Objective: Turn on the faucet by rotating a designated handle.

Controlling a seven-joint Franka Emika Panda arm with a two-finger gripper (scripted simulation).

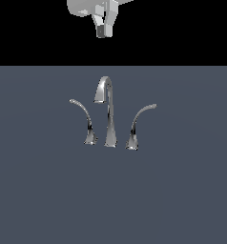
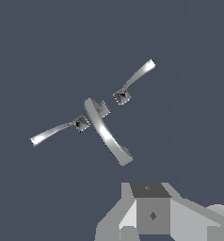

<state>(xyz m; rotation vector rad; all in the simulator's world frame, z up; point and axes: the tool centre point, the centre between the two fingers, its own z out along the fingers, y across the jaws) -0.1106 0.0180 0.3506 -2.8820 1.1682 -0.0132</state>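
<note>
The chrome faucet [image 1: 108, 114] stands in the middle of the grey floor, its tall hooked spout [image 2: 107, 134] between two levers. The handle [image 1: 141, 118] arches toward the exterior view's right from a flared cone base; in the wrist view the handle [image 2: 137, 75] is seen from above. A matching lever [image 1: 82, 114] sweeps the other way. My gripper [image 1: 103, 33] hangs high above and in front of the faucet, well apart from it. Its fingers look closed together with nothing between them. The gripper [image 2: 149, 190] shows at the edge of the wrist view.
A flat dark grey floor [image 1: 182, 190] spreads around the faucet on every side. Above it the exterior view's background is black.
</note>
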